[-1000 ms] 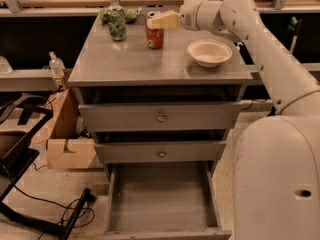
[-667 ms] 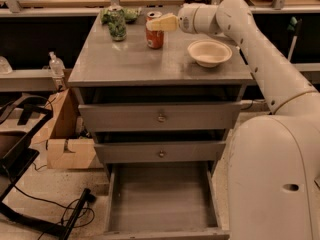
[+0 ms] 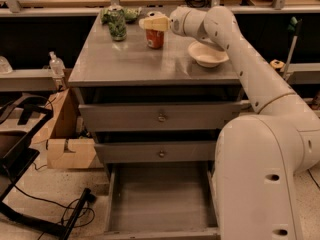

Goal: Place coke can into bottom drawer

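The coke can [image 3: 155, 38], red-orange with a silver top, stands upright on the grey cabinet top [image 3: 130, 61] near its back middle. My gripper [image 3: 153, 24] is at the can's upper part, reaching in from the right on the white arm [image 3: 250, 69]. It hides the can's upper band. The bottom drawer [image 3: 160, 199] is pulled out at floor level, and its plain grey floor is bare. The can is far above and behind the drawer.
A green-patterned can [image 3: 117, 25] stands at the back left of the top. A white bowl [image 3: 207, 54] sits to the right of the coke can. Two upper drawers with knobs [image 3: 161, 117] are shut. A cardboard box [image 3: 67, 146], a plastic bottle [image 3: 56, 64] and a black frame [image 3: 20, 149] are to the left.
My gripper has moved a little to the left, across the can's upper part. The can still stands in the same place.
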You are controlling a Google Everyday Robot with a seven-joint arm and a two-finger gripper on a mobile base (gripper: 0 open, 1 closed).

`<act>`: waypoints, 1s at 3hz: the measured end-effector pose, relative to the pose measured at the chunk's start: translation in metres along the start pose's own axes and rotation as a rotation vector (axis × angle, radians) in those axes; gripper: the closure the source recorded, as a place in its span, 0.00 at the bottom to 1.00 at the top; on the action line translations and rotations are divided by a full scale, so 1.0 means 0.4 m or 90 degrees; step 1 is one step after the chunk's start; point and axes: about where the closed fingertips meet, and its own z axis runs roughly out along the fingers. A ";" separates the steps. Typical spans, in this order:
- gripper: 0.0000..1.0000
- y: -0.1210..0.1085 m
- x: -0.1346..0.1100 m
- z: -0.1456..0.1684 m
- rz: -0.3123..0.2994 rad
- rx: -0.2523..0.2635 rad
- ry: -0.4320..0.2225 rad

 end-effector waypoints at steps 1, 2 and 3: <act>0.00 0.002 0.019 0.022 0.014 0.008 0.006; 0.16 0.012 0.044 0.036 0.020 0.010 0.022; 0.39 0.022 0.064 0.046 0.029 0.013 0.028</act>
